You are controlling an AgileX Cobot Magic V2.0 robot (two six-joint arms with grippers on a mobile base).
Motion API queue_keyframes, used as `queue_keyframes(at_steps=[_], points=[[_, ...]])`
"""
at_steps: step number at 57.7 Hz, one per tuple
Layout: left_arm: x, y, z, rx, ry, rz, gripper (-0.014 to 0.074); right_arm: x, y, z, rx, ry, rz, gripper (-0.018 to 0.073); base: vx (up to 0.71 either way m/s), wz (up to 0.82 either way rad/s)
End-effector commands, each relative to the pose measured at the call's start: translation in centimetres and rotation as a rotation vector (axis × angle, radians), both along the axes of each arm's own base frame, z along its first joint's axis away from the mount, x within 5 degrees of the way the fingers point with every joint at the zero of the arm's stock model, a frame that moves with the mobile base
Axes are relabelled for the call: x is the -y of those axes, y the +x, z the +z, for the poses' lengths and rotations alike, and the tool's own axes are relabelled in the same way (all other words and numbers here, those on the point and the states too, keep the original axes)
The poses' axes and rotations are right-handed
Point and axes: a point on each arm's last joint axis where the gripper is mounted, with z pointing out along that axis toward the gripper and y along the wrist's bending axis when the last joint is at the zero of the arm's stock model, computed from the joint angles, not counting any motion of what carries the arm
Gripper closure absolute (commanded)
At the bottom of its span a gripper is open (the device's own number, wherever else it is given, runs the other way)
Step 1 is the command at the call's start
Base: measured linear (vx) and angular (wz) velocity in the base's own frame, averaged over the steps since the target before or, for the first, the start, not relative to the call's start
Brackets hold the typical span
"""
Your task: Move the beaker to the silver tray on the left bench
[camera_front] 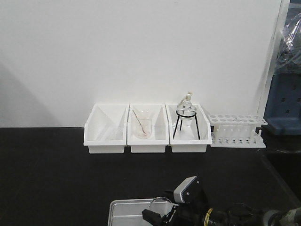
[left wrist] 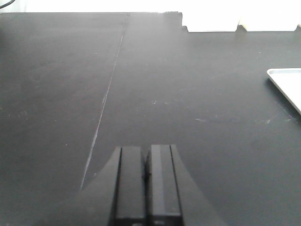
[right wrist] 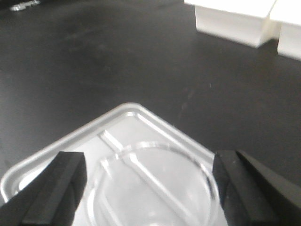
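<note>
The clear glass beaker sits between the two fingers of my right gripper, directly over the silver tray. The fingers stand open around it. I cannot tell whether its base rests on the tray floor. In the front view the right gripper and the beaker's rim are at the bottom, over the tray on the black bench. My left gripper is shut and empty above bare black benchtop, with the tray's corner to its right.
Three white bins stand along the back wall. The middle one holds a beaker with a rod, the right one a round flask on a black tripod. A white test-tube rack stands to their right.
</note>
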Motion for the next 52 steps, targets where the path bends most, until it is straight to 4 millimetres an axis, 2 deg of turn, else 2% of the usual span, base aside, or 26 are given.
queue_keyframes(at_steps=[1,13,19,24,28,30,32,36,45,52], points=[[0.0,0.1,-0.2,0.067,-0.011,-0.004,0.0595,-0.3,0.2,5.4,0.18,0.135,0.026,-0.0034,0.0,0.0],[0.0,0.1,-0.2,0.067,-0.011,-0.004,0.0595,-0.1,-0.4,9.3,0.272,0.164,0.03,-0.0033,0.0,0.0],[0.0,0.1,-0.2,0.067,-0.011,-0.004,0.0595,0.1,-1.0,11.8,0.278,0.193,0.013,0.0008,0.0,0.0],[0.0,0.1,-0.2,0.067,-0.011,-0.004,0.0595,0.6,-1.7,14.1,0.244,0.212,-0.022,0.0105,0.0,0.0],[0.0,0.1,-0.2,0.067,-0.011,-0.004,0.0595,1.0,-2.3,16.0,0.212,0.207,-0.057,0.022,0.0,0.0],[0.0,0.1,-0.2,0.067,-0.011,-0.004,0.0595,1.4,-2.8,17.2,0.197,0.2,-0.082,0.0311,0.0,0.0],[0.0,0.1,-0.2,0.067,-0.011,-0.004,0.0595,1.7,-3.4,18.4,0.183,0.188,-0.108,0.0376,0.0,0.0],[0.0,0.1,-0.2,0.067,-0.011,-0.004,0.0595,2.8,-5.3,21.3,0.166,0.149,-0.173,0.0574,0.0,0.0],[0.0,0.1,-0.2,0.067,-0.011,-0.004,0.0595,5.0,-9.6,26.1,0.182,0.093,-0.269,0.0571,0.0,0.0],[0.0,0.1,-0.2,0.067,-0.011,-0.004,0.0595,5.9,-12.8,28.3,0.238,0.027,-0.247,0.0569,0.0,0.0]])
